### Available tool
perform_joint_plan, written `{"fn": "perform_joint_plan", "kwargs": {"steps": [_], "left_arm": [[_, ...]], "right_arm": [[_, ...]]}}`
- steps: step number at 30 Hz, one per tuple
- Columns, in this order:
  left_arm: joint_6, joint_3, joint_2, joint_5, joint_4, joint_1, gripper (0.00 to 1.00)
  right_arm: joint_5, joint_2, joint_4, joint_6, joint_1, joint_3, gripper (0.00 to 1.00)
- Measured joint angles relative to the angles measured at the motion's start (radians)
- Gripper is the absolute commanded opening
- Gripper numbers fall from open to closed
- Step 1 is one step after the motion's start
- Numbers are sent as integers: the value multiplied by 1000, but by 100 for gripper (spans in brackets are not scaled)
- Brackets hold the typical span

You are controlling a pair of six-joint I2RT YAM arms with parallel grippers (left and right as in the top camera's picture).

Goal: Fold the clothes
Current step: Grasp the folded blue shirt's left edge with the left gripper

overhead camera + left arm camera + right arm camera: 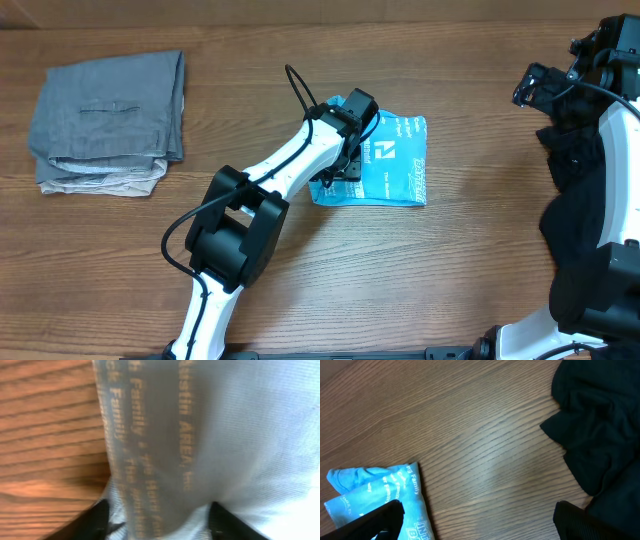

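The light blue T-shirt (395, 160) lies folded into a small rectangle at mid-table, lettering up. My left gripper (345, 150) is down on its left edge. In the left wrist view the shirt's cloth (225, 435) fills the gap of the left gripper (160, 510) and puckers against both black fingers, which are partly open. The black garment (580, 200) lies crumpled at the right edge, partly under my right arm. My right gripper (540, 85) hovers open over bare wood (480, 515), with the T-shirt (375, 485) to one side and the black garment (600, 420) to the other.
A folded pair of grey trousers (110, 105) rests on light grey cloth (100, 182) at the far left. Bare wooden tabletop (480, 250) lies between the T-shirt and the black garment.
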Motion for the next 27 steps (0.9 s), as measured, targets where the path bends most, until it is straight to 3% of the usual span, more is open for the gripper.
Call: {"fn": "perform_joint_plan", "kwargs": {"steps": [8,17,19,21,23,25,27], "left_arm": [[28,5,0,31,-48,37,82],[27,-8,0,131,-34,55,47],[29,-9,0,140,-35,54,44],[27,-9,0,145,-35,54,44],[27,-9,0,147,-35,54,59],[23,-10,0,142,-39,54,59],[24,-11,0,144,-45,59,69]], "right_arm": [[0,0,0,0,0,0,100],[0,0,0,0,0,0,100],[0,0,0,0,0,0,100],[0,0,0,0,0,0,100],[-1,0,0,0,0,0,100],[0,0,0,-1,0,0,100],[0,0,0,0,0,0,100]]}}
